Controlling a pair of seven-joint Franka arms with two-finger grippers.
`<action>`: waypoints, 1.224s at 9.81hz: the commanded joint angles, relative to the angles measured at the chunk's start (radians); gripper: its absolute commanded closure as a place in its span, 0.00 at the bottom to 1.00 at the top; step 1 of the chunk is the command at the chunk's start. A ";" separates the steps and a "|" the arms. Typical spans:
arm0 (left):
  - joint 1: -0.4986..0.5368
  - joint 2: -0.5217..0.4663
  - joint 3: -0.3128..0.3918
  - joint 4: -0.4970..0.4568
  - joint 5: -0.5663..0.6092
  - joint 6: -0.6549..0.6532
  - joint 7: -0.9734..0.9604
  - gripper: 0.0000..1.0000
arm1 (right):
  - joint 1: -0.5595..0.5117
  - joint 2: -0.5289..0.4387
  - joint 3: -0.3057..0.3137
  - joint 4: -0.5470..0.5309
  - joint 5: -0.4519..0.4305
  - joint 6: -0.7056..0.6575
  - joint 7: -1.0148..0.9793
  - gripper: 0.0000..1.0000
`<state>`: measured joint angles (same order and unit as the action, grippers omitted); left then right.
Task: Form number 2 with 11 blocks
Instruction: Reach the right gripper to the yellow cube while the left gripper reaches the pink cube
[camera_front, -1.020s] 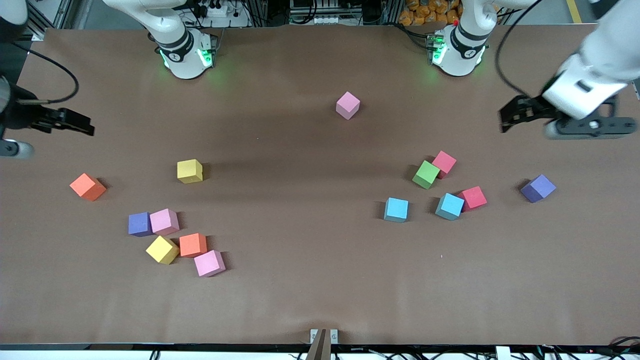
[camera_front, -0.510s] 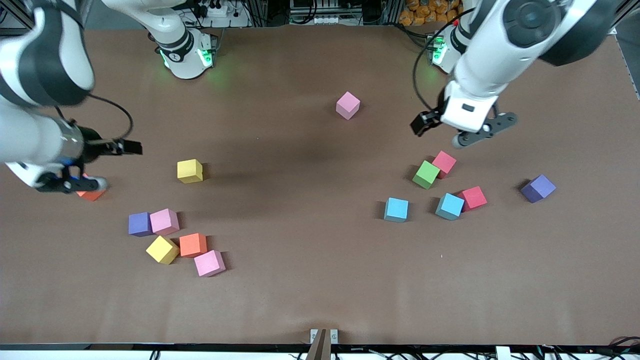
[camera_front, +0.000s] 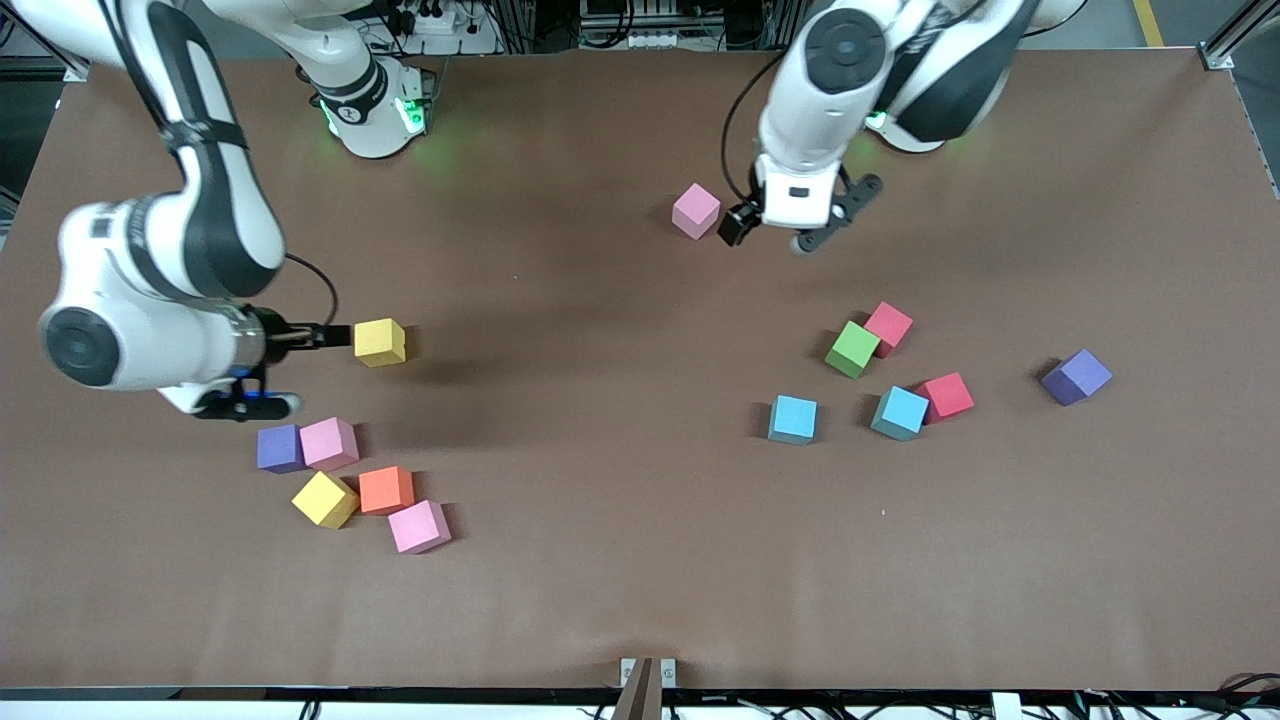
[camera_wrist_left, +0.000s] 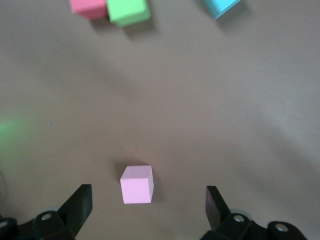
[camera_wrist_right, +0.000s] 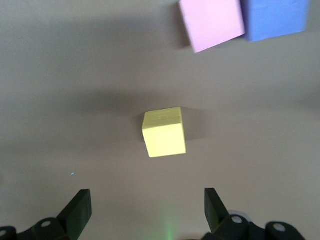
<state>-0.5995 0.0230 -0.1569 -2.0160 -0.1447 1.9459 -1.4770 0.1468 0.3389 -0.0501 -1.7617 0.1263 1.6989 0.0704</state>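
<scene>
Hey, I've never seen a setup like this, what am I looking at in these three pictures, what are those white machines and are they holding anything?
Those are two white robot arms bolted along one edge of a brown table, each ending in a two-finger gripper. The big picture comes from a high camera facing them. The other two come from cameras on the arms' wrists, looking down past the black fingers.

Small foam blocks lie scattered on the table: pink, yellow, orange, blue, green, red and purple.

Neither arm holds anything. The left gripper is open over the lone pink block, which lies nearest the robots' bases. The right gripper is open beside a yellow block at the right arm's end of the table.
</scene>
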 joint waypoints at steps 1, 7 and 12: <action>-0.002 -0.040 -0.073 -0.158 -0.022 0.161 -0.063 0.00 | 0.022 0.018 0.000 -0.094 0.021 0.126 0.005 0.00; 0.004 -0.012 -0.228 -0.409 -0.021 0.508 -0.121 0.00 | 0.010 0.095 0.000 -0.259 0.021 0.383 -0.110 0.00; -0.034 0.170 -0.237 -0.415 -0.019 0.732 -0.235 0.00 | 0.014 0.097 0.000 -0.317 0.021 0.392 -0.250 0.00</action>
<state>-0.6253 0.1639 -0.3906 -2.4378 -0.1472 2.6482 -1.6915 0.1655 0.4480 -0.0531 -2.0430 0.1350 2.0737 -0.1260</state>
